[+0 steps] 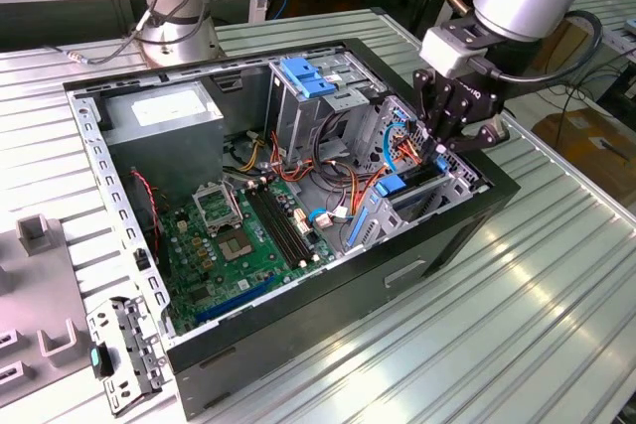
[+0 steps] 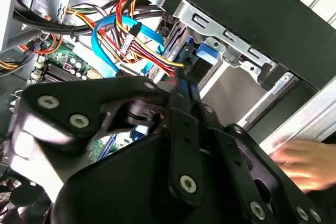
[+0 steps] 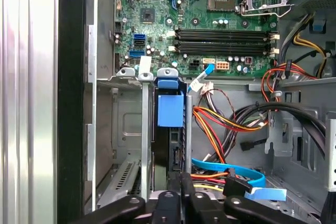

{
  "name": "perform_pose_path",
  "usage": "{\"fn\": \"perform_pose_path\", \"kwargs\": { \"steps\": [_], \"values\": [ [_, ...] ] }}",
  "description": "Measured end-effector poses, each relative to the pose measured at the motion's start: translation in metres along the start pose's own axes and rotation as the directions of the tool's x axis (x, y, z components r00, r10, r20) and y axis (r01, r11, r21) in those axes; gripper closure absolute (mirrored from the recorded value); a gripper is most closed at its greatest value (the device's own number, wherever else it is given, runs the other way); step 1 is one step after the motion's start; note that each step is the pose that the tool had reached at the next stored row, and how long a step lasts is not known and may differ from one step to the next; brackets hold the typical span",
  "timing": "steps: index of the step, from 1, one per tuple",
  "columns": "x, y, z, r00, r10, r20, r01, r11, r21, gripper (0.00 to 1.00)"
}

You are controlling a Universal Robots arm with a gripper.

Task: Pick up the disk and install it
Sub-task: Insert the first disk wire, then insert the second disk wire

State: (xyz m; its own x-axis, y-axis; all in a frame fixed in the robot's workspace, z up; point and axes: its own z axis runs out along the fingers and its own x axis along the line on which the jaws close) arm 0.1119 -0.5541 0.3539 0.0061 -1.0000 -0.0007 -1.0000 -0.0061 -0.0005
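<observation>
The disk [image 3: 169, 145] stands on edge in the drive bay [image 3: 131, 145] at the front of the computer case [image 1: 298, 345], its blue rail [image 3: 170, 108] on top. To seat it well, I judge it must go straight along the bay guides, clear of the cables [image 3: 220, 124]. The end effector [image 1: 440, 138] looks pressed together, pinching the disk's edge.

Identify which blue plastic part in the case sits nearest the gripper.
The blue rail on the disk, standing on edge in the drive bay right under the gripper. The blue handle sits farther off, atop the drive cage.
</observation>
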Motion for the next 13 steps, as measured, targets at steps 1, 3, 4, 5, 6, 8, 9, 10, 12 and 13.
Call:
{"fn": "perform_pose_path", "kwargs": {
  "steps": [1, 3, 4, 5, 6, 8, 9, 10, 12, 13],
  "values": [
    [-0.0001, 0.0, 0.0, 1.0, 0.0, 0.0, 0.0, 1.0, 0.0, 0.89],
    [-0.0001, 0.0, 0.0, 1.0, 0.0, 0.0001, 0.0, 1.0, 0.0, 0.89],
    [-0.0002, 0.0, 0.0, 1.0, 0.0, 0.0, 0.0, 1.0, 0.0, 0.89],
    [-0.0002, 0.0, 0.0, 1.0, 0.0, 0.0, 0.0, 1.0, 0.0, 0.89],
    [-0.0003, 0.0, 0.0, 1.0, 0.0, 0.0, 0.0, 1.0, 0.0, 0.89],
    [-0.0005, 0.0, 0.0, 1.0, 0.0, 0.0, 0.0, 1.0, 0.0, 0.89],
    [-0.0006, 0.0, 0.0, 1.0, 0.0, 0.0, 0.0, 1.0, 0.0, 0.89],
    [-0.0007, 0.0, 0.0, 1.0, 0.0, 0.0, 0.0, 1.0, 0.0, 0.89],
    [-0.0009, 0.0, 0.0, 1.0, 0.0, 0.0, 0.0, 1.0, 0.0, 0.89],
    [-0.0009, 0.0, 0.0, 1.0, 0.0, 0.0, 0.0, 1.0, 0.0, 0.89]
  ]
}}
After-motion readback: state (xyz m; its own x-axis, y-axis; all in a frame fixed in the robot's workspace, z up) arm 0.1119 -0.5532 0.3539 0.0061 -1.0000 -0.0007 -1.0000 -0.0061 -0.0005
